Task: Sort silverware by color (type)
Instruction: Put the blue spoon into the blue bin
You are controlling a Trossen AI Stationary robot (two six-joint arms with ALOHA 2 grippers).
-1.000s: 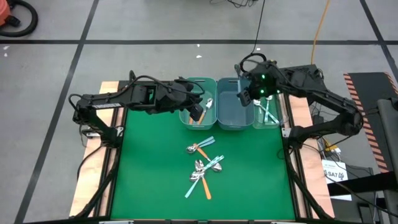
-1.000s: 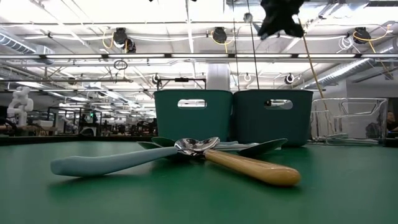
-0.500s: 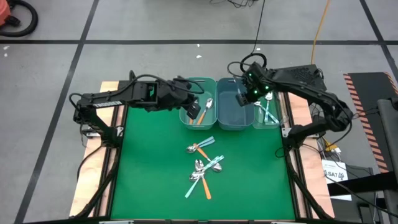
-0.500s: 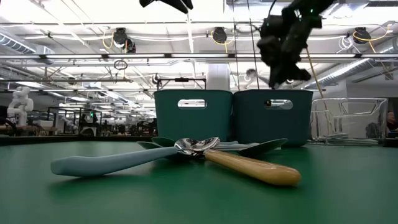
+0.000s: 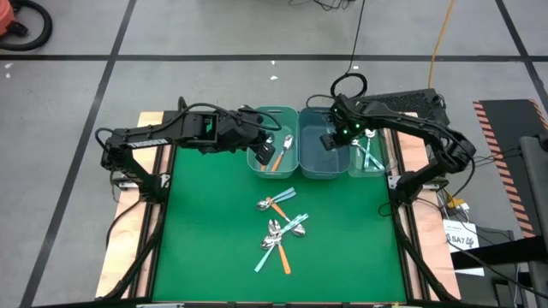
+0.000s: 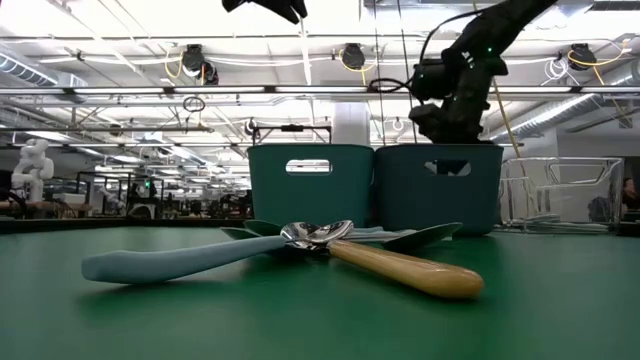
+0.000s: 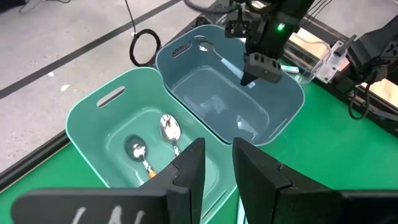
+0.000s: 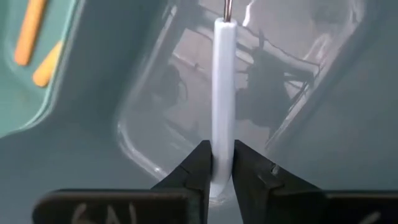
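My right gripper [image 5: 330, 140] is down inside the middle blue-teal bin [image 5: 318, 169], shut on a light blue-handled spoon [image 8: 224, 87]. My left gripper [image 5: 268, 152] hovers over the left light teal bin [image 5: 259, 162] with its fingers [image 7: 189, 174] a little apart and nothing between them. Two orange-handled spoons [image 7: 169, 132] lie on that bin's floor. More spoons with orange, light blue and teal handles lie in loose heaps [image 5: 279, 233] on the green mat. Teal-handled spoons [image 5: 370, 154] rest in the clear right bin. My right gripper pinches the light blue handle near its free end [image 8: 222, 163] between the two fingers [image 8: 200, 167]. The handle lies across the fingertips and reaches out toward the middle bin's far side. The spoon is lifted clear; its bowl end leaves the wrist picture.
The three bins stand side by side at the mat's far edge. The near spoon heap [image 6: 320, 240] lies mid-mat, with open green mat [image 5: 205, 248] around it. A wooden table border [image 5: 137, 214] frames the mat.
My right gripper has come down with the light blue spoon, and slightly toward the table's left, from high above the middle bin to inside it, below its rim. It has stayed shut on the handle.
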